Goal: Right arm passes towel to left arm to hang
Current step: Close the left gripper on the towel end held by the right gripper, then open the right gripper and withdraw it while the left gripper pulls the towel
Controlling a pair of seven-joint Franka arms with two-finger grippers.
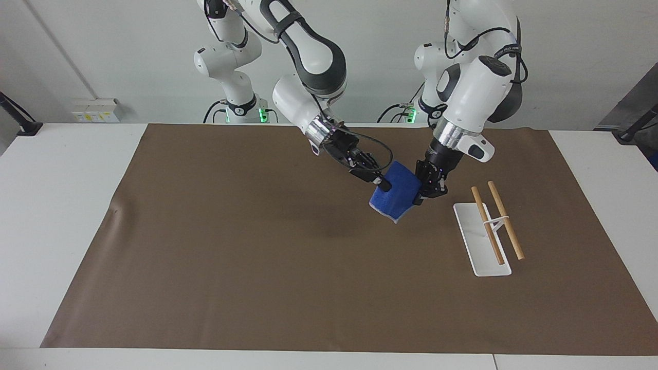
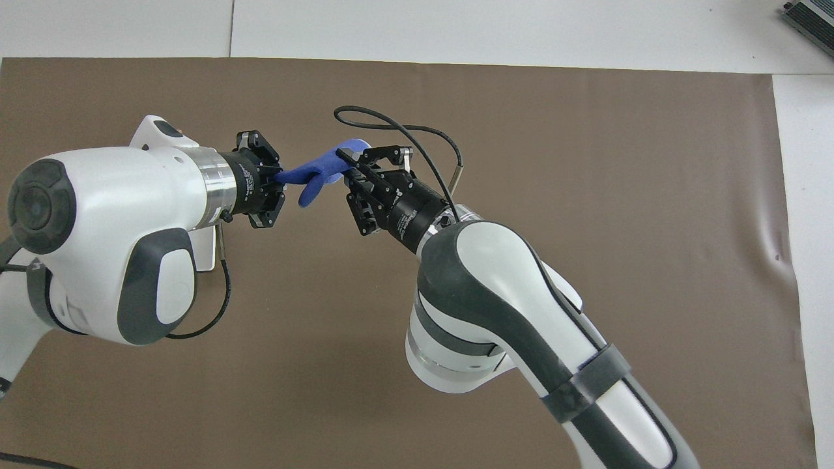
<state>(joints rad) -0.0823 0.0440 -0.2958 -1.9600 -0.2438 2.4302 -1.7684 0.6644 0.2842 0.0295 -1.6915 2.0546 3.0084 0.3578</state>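
The blue towel [image 1: 397, 197] hangs in the air over the brown mat, stretched between both grippers; it also shows in the overhead view [image 2: 314, 174]. My right gripper [image 1: 381, 183] is starting to open on the towel's edge toward the right arm's end, also seen from overhead [image 2: 345, 158]. My left gripper [image 1: 419, 195] has closed on the opposite edge, and the overhead view [image 2: 281, 177] shows it pinching the cloth. Both grippers are raised above the mat.
A towel rack with a white base [image 1: 475, 241] and two wooden bars [image 1: 506, 220] stands on the mat toward the left arm's end, beside the left gripper. From overhead my left arm hides most of it; a bit of the base [image 2: 203, 253] shows. The brown mat [image 1: 247, 246] covers the table.
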